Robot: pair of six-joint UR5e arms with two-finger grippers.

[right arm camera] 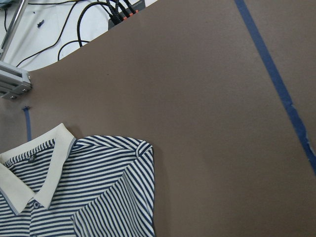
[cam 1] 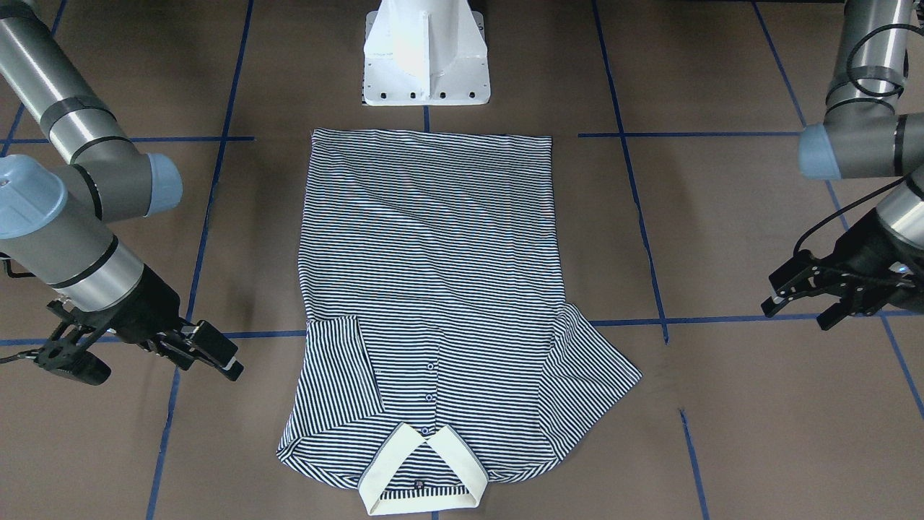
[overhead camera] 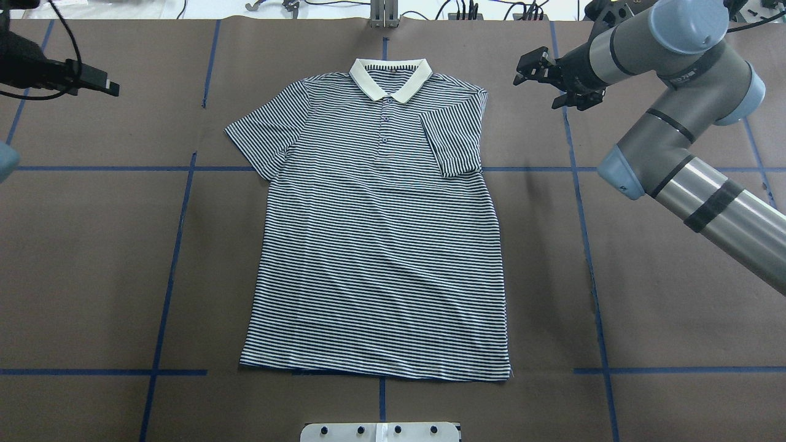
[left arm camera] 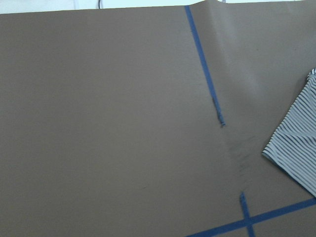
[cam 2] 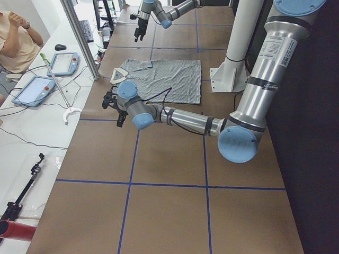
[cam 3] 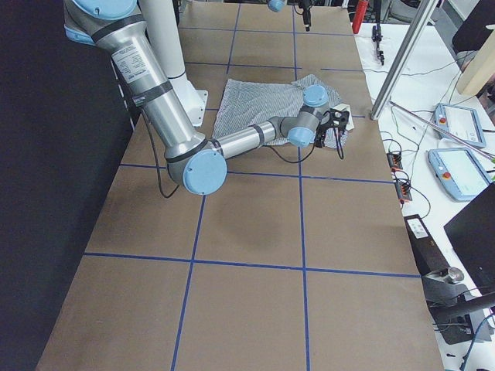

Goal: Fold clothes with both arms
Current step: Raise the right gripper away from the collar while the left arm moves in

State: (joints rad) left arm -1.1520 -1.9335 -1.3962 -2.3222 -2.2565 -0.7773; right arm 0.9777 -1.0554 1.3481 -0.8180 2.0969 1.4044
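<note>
A robot stood at a brown table marked with blue tape lines, with a striped shirt laid out for folding.

Near the far left corner, the left gripper hung above bare table, its fingers apart and holding nothing. It was well clear of the cloth, probably waiting to come in for the sleeve on that side.

The left sleeve lay spread outward, not yet folded.

The shirt lay flat and face up in the middle of the table. Its hem was toward the robot's edge and its collar toward the far edge. I took the smooth, square lay as meant to give clean fold lines.

The right sleeve was already turned in over the chest, so the fold seemed only just begun.

Toward the far right corner, the right gripper hovered just off the shoulder. Its fingers were also apart and empty, and it touched no cloth. The two grippers sat one on each side of the collar end, likely so both could work together.

By count:
- one shirt
- one collar
- two sleeves
- three buttons below the collar
- two arms, each with one gripper
</note>
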